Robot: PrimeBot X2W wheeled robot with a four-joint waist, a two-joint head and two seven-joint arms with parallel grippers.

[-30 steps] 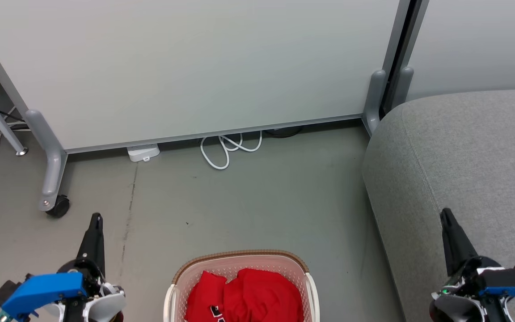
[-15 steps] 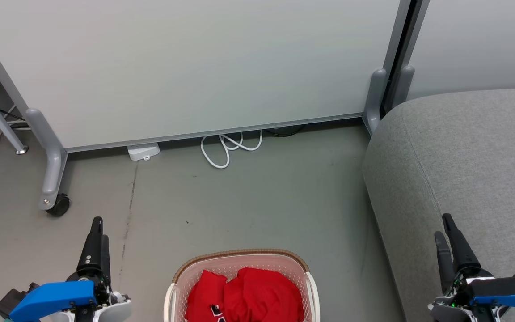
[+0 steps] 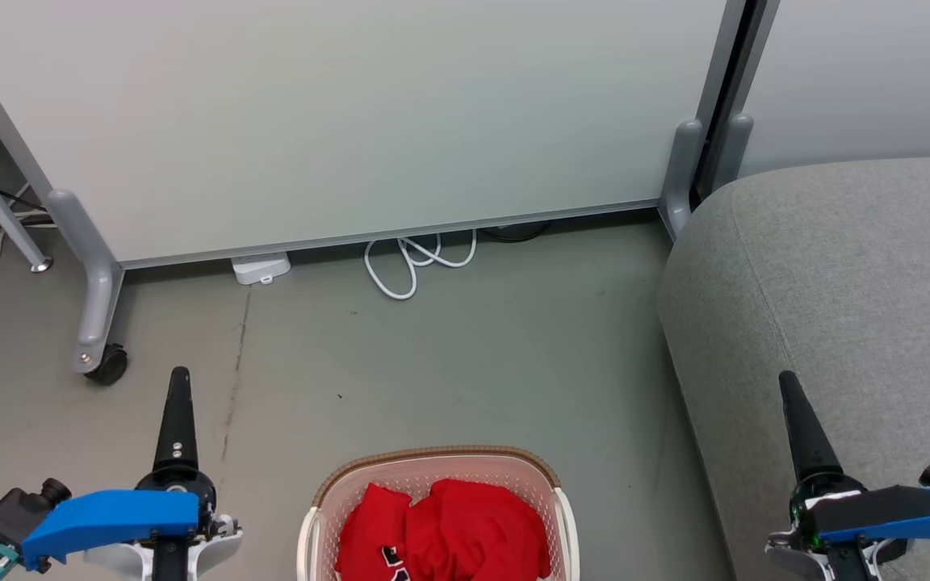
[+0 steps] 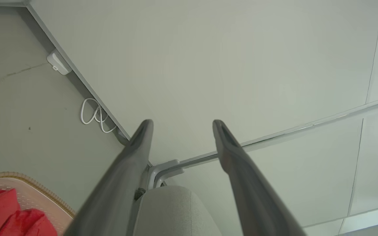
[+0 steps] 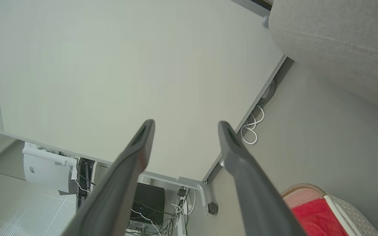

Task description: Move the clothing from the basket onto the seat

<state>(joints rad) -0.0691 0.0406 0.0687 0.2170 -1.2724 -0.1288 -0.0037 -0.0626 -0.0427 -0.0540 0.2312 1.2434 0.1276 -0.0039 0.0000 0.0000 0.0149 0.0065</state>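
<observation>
Partition panel spans the back and the grey seat is on my right, both as before. The head camera has nudged slightly, but nothing on the floor has moved. The basket sits on the floor between my arms, near the seat's edge but apart from it. All the clothing is in the basket, a red heap with a small black-and-white mark at the front, same as a second ago. Left gripper: jaws spread wide, empty, aimed at the panel. They were pressed together a second ago. Right gripper: same, spread and empty, shut before. In the head view it overlaps the seat. White cable loop under the panel, unchanged.
</observation>
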